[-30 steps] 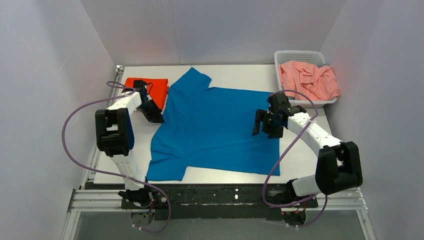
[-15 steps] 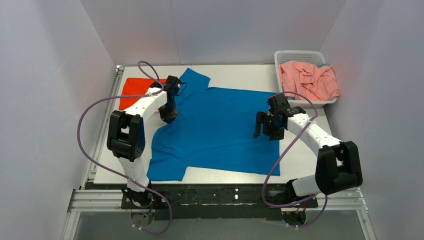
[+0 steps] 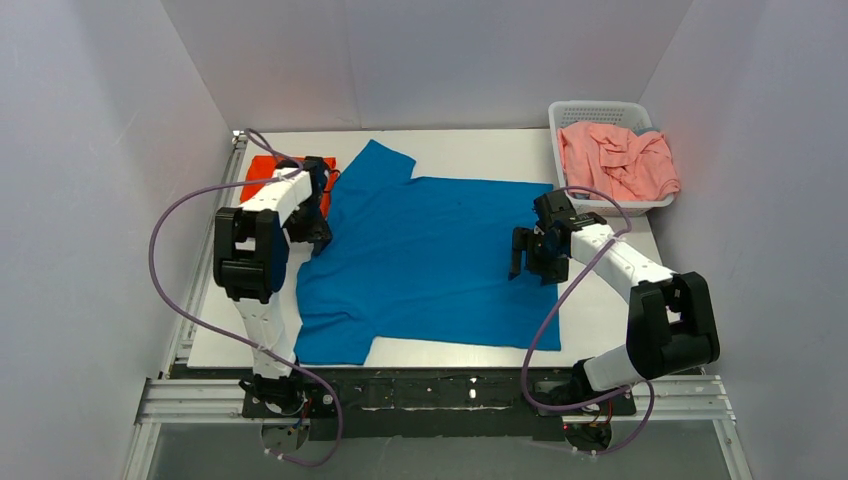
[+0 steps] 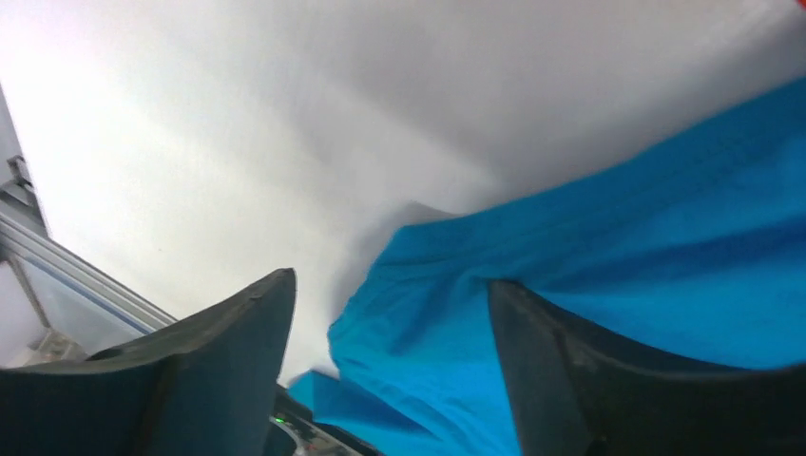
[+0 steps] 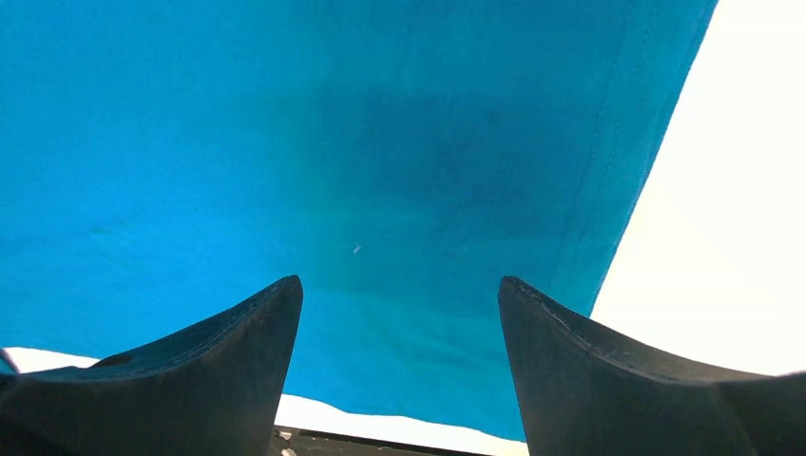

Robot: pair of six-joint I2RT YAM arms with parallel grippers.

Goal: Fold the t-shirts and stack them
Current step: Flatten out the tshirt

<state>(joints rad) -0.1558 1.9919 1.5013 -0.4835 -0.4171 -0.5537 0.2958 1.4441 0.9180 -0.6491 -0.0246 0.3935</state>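
The bright blue t-shirt (image 3: 430, 260) lies spread flat across the middle of the table, collar to the left, hem to the right. My left gripper (image 3: 314, 236) hangs open at its left edge; in the left wrist view the blue t-shirt (image 4: 618, 247) rumples between the parted fingers (image 4: 238, 361), gripper (image 4: 390, 294) clamping nothing. My right gripper (image 3: 530, 256) stands open just above the cloth near the hem; in the right wrist view the gripper (image 5: 399, 290) frames flat blue t-shirt (image 5: 333, 142). A folded orange-red t-shirt (image 3: 262, 166) lies back left, partly behind the left arm. The salmon-pink t-shirt (image 3: 615, 160) is crumpled in the basket.
The white lattice basket (image 3: 600, 105) stands at the back right corner. White table (image 3: 600, 315) shows to the right of the hem and along the front edge. Purple cables loop off both arms. Grey walls close in the left, back and right sides.
The left gripper swung right over the shirt's left shoulder, then came back to the left edge and its jaws opened. The right arm has barely moved.
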